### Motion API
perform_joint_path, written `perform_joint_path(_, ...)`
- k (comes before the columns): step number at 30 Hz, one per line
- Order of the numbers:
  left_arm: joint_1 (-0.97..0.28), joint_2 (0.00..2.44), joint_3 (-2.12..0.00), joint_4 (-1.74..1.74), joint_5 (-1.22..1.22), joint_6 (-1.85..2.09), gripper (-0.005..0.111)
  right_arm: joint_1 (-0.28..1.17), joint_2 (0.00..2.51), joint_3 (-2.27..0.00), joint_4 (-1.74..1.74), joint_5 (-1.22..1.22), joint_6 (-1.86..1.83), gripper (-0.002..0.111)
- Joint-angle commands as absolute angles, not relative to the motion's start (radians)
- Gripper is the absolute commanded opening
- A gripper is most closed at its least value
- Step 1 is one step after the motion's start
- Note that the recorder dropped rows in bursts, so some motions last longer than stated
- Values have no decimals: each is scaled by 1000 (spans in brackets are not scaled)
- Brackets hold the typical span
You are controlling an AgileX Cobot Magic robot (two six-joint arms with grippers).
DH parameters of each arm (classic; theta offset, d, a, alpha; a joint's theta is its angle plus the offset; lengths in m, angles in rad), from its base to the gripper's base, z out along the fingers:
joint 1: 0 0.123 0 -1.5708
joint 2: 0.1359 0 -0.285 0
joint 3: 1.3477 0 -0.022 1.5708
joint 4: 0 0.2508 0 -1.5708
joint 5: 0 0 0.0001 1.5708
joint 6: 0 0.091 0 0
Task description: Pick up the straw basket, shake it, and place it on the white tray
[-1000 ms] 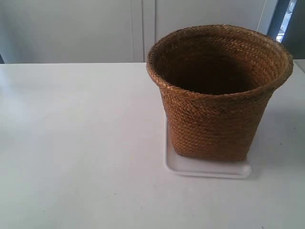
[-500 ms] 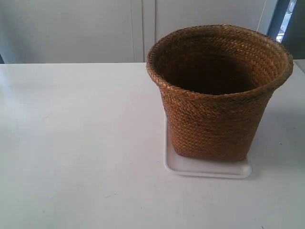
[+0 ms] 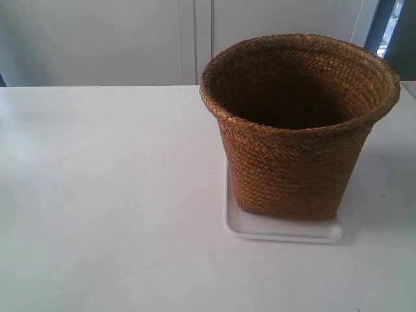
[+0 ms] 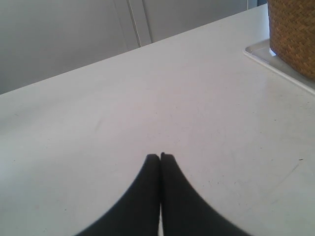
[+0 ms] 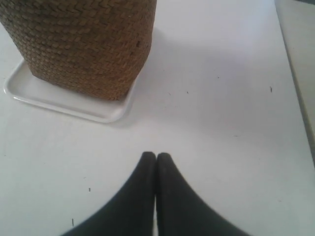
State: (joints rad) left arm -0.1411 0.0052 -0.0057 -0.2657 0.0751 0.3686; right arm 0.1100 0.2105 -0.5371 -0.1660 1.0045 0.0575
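Left claw (image 4: 160, 156): fingers pressed together, no gap, nothing held. It hangs over bare table (image 4: 147, 98). From this claw the basket (image 4: 294, 34) is well ahead and off to one side, well apart. Only a strip of its wall shows, with a corner of the tray (image 4: 256, 50) under it.

Middle, exterior view: basket upright, base down on the tray, rim level, inside dark. I can't tell if anything is in it. The base covers most of the tray, and a strip of tray rim shows along the camera-facing side. Neither arm appears in this view.

Right claw (image 5: 156, 155): also closed tip to tip, nothing held. Basket and tray sit ahead of its tips, near but apart, with bare table between. The basket looks closer to this claw than to the left one.

Step, my read: the set-down looks done. The basket is on the tray and both claws are clear of it.

Next: probably nothing but staying clear. If a lift or shake is still due, closed tips can't take it. The claws would need to open and come in on the rim or wall, likely one from each side, since the basket is wide. Tray is slick, so a side nudge could slide it.
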Motion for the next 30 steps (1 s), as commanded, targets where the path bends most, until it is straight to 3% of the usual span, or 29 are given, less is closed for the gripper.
perform_joint_path(1, -141, 0, 0, -275, 79, 360, 0, 99, 168, -532, -190, 958, 35, 0)
perform_joint_path(8, -141, 0, 0, -275, 79, 360, 0, 99, 118, -431, -195, 331, 27, 0)
perform_joint_path(12, -141, 0, 0, -275, 79, 360, 0, 99, 112, -272, -245, 132, 0, 0)
perform_joint_path(21, -141, 0, 0, -275, 79, 360, 0, 99, 15, 0, -185, -69, 6, 0)
perform_joint_path(30, -141, 0, 0, -275, 79, 360, 0, 99, 0, 0, -76, 39, 8, 0)
